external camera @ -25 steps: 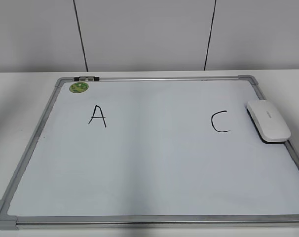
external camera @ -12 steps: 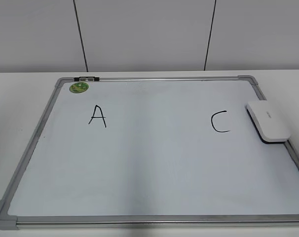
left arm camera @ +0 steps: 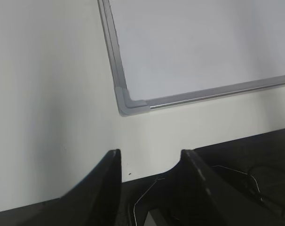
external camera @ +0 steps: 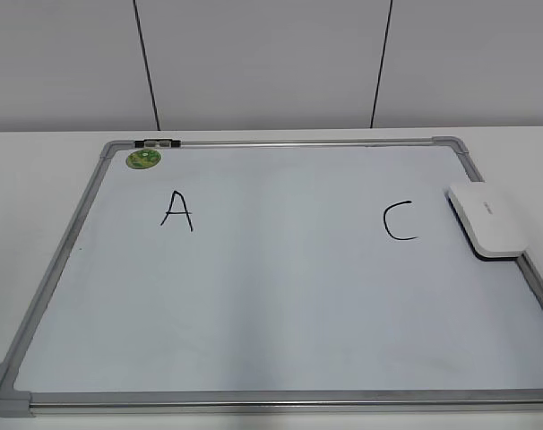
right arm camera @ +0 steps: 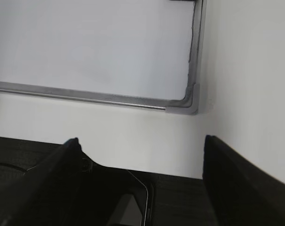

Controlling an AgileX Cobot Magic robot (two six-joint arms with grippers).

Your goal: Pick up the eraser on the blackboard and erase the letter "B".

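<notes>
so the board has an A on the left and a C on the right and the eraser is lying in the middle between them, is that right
Not quite. The eraser lies at the blackboard's right edge, to the right of the C, not between the letters. The exterior view shows this. The A on the left and the C on the right are as you said.

The blackboard (external camera: 280,305) runs past the exterior view's right and bottom edges — its near right corner is cut off; each wrist view catches only one near corner of it. The grey lettering on the eraser (external camera: 486,219) is too small to read; the sticker (external camera: 143,159) is too small to make out. Both grippers — left (left arm camera: 149,162), right (right arm camera: 140,155) — are cropped by the bottom edge.
</notes>
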